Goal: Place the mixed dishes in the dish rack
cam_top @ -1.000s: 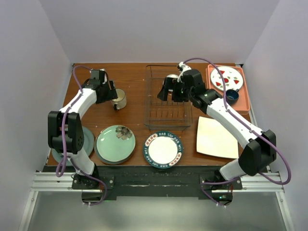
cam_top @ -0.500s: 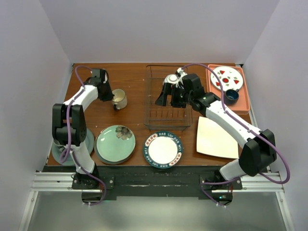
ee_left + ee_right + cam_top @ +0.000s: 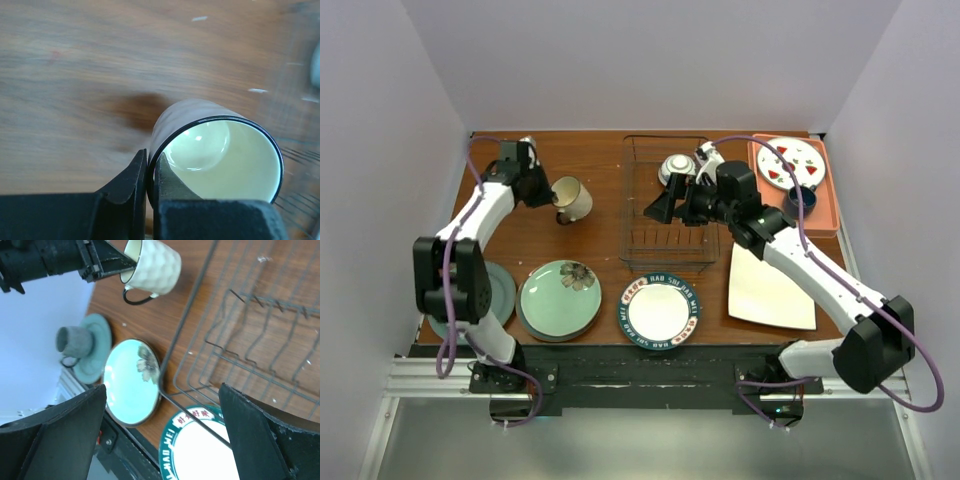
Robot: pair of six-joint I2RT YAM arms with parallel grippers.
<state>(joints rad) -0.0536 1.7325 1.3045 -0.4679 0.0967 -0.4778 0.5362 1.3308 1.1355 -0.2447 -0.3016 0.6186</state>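
Left claw pinched the rim of the cream mug, left of the dish rack.

The mug was tilted over the far left of the bench, one finger inside its wall and one outside, pressed tight on it; whether it was clear of the wood I could not tell. The right claw hung spread wide above the rack's wires, holding nothing. A small patterned bowl sat in the rack's far end. On the near side lay the green flower plate, the plate with the dark patterned rim and the white square plate.
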